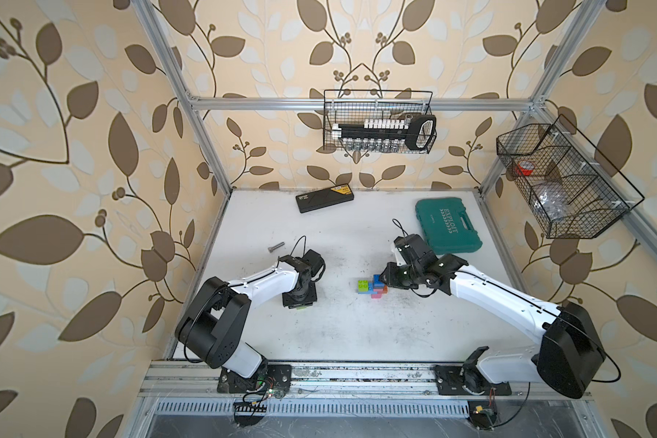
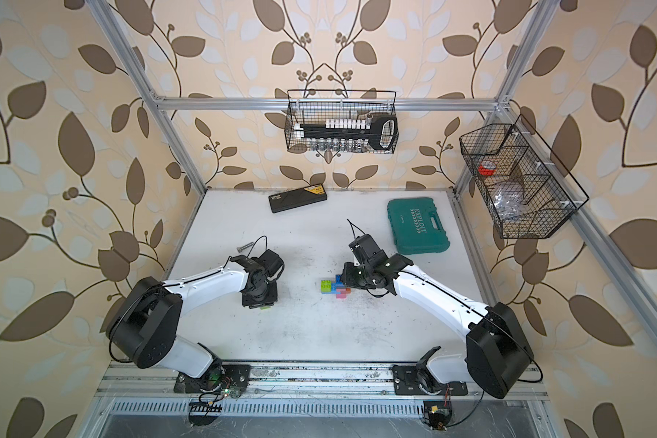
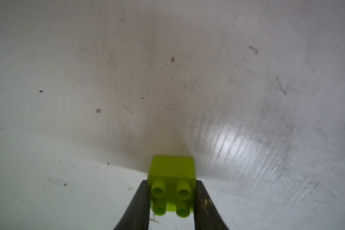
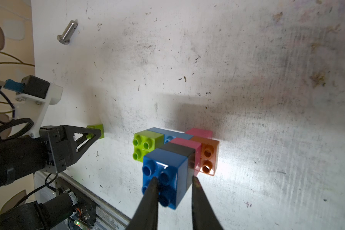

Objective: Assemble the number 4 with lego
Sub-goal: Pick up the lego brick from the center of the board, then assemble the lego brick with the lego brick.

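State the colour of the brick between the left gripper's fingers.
Lime green brick; see left wrist view.

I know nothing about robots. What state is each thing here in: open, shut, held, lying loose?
left fingers: closed on the loose lime green brick.
right fingers: part open over the number 4 figure at its dark blue end.
loose lime green brick: gripped, apart from the figure.
number 4 figure: standing upright, unfinished.
teal tool case: shut.
flat black box: shut.
bolt: lying loose on its side.
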Available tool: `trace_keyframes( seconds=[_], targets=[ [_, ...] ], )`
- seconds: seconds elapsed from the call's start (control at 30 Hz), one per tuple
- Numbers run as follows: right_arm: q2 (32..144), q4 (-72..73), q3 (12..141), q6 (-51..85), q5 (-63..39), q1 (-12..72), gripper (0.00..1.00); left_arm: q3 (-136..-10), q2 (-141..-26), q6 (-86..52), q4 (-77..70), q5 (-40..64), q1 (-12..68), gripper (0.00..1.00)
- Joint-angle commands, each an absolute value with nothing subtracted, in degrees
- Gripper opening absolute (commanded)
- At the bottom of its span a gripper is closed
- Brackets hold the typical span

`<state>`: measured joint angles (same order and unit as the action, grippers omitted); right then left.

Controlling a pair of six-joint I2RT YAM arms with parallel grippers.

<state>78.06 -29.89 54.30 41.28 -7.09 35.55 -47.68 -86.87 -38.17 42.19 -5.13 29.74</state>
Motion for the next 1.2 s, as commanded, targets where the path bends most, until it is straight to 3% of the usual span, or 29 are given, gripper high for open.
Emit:
trace_keyframes(
  seconds=[0.0,0.2,0.6,1.17],
  targets=[
    [79.2,-33.7,52.8,40.4,-6.3,35.3,0.24,-48.7,-84.9,-38.6,43.8,-5.7,30.5,0.18],
    [79.2,-33.5,52.1,40.7,-6.2,35.3,0.24,-55.2,-83.8,-39.6,48.4,-5.5,33.1,0.07],
    [79.5,-32.9,51.8,41.2,-6.7,35.3,0.24,-76.1,-89.0,-43.2,56.2,-0.9,42.6,0.02],
    [79.0,-32.5,51.0,41.6,-6.7,35.4,0.23,-87.1,-99.1,-45.5,55.3,4.4,49.5,0.0]
  ],
)
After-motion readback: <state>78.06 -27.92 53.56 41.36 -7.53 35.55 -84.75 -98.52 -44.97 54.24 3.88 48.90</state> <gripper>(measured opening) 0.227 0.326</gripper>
